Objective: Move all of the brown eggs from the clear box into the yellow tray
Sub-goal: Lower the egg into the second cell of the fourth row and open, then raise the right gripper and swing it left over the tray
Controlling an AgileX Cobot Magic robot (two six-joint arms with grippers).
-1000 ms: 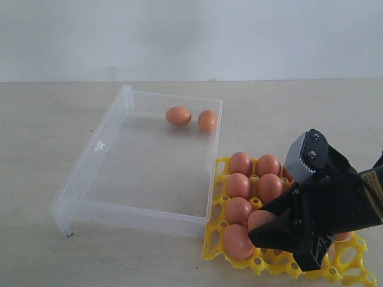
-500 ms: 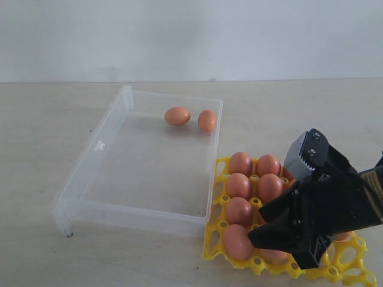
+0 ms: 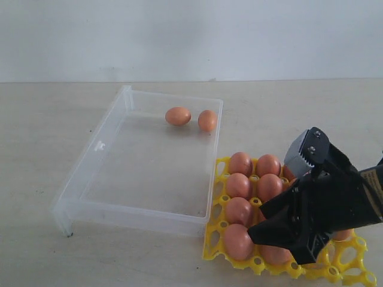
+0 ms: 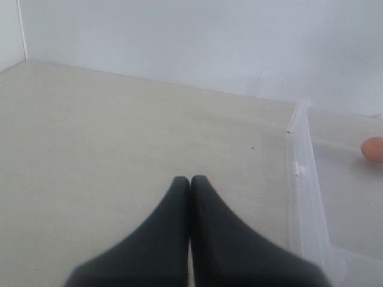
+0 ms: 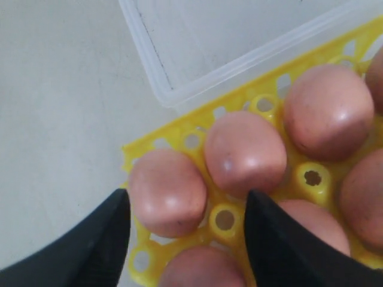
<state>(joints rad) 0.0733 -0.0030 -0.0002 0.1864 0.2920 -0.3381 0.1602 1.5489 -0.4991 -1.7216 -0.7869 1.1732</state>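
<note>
The clear box lies left of centre with two brown eggs at its far end. Right of it, at the front, the yellow tray holds several brown eggs. My right gripper hovers low over the tray's near left corner. In the right wrist view it is open, its fingers astride seated eggs, with another egg in a cup between them and a gap on one side. My left gripper is shut and empty over bare table beside the box wall.
The right arm covers the tray's right half in the exterior view. A pale wall stands behind the beige table. One egg inside the box shows at the edge of the left wrist view.
My right gripper came down with an egg into a front cup of the tray and its jaws spread off it. The left gripper's earlier state is not shown.
</note>
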